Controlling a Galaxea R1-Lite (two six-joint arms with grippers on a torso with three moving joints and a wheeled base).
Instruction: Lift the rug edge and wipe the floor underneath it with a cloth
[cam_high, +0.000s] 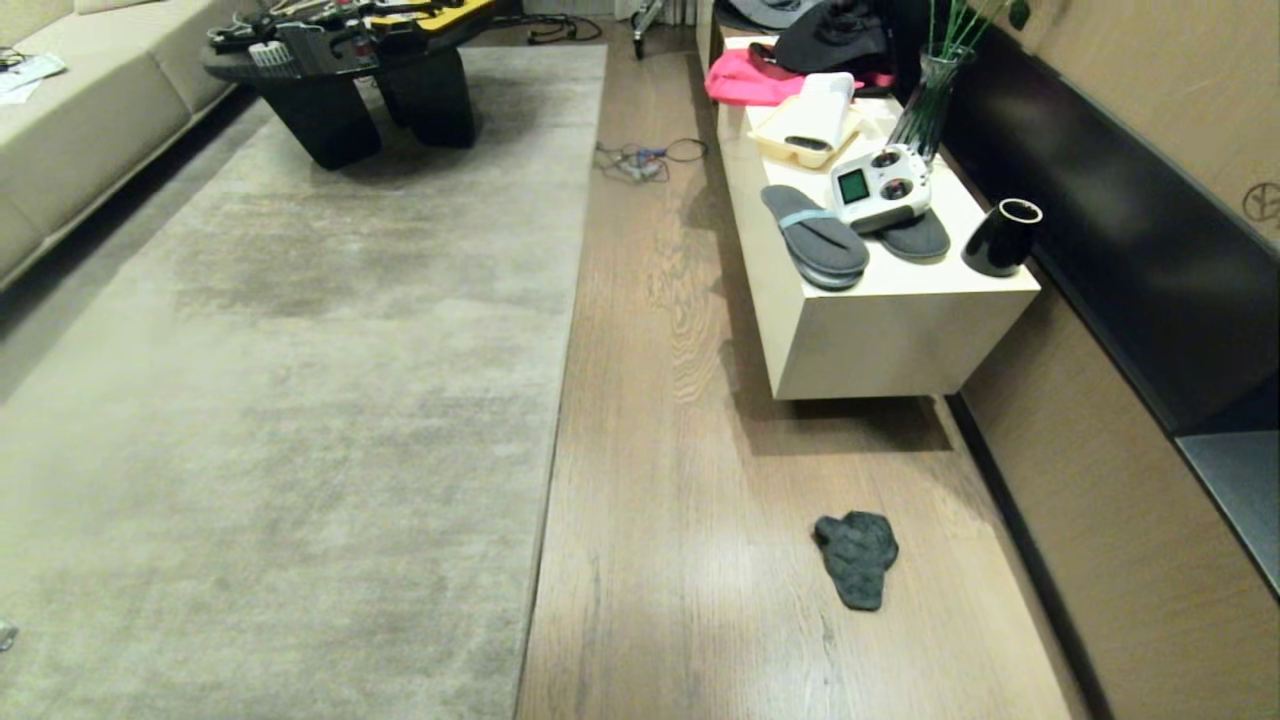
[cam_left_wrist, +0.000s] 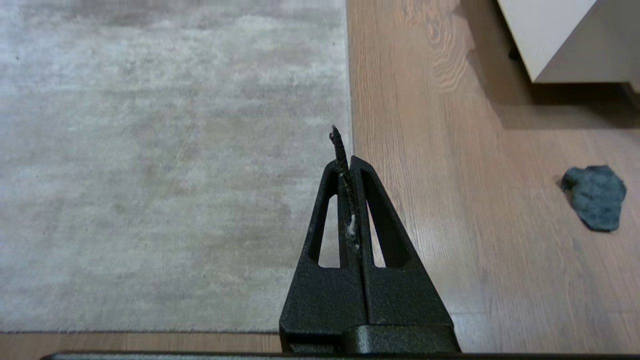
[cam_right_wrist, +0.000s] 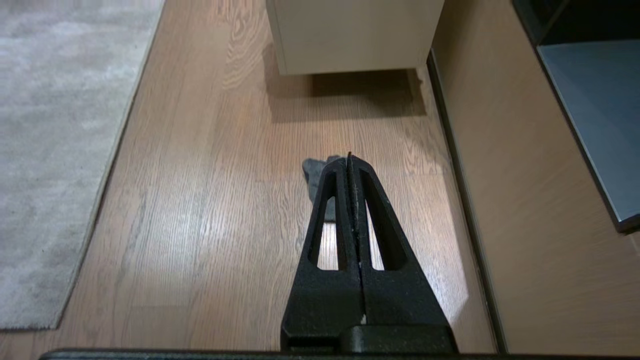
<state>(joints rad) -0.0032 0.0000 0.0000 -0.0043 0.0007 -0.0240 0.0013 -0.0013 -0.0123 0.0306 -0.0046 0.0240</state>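
Wood floor (cam_high: 700, 560) carries the cloth (cam_high: 857, 555) beside the rug edge (cam_high: 545, 500); both hands (cam_left_wrist: 346, 162) (cam_right_wrist: 349, 162), pressed together, should spread before grasping.

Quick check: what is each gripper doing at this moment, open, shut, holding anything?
Left gripper: shut, holding nothing, above the rug edge.
Right gripper: shut, holding nothing; the cloth lies on the floor beneath it.

Cloth (cam_high: 856, 556) on floor (cam_high: 680, 480), right of rug edge (cam_high: 556, 400)
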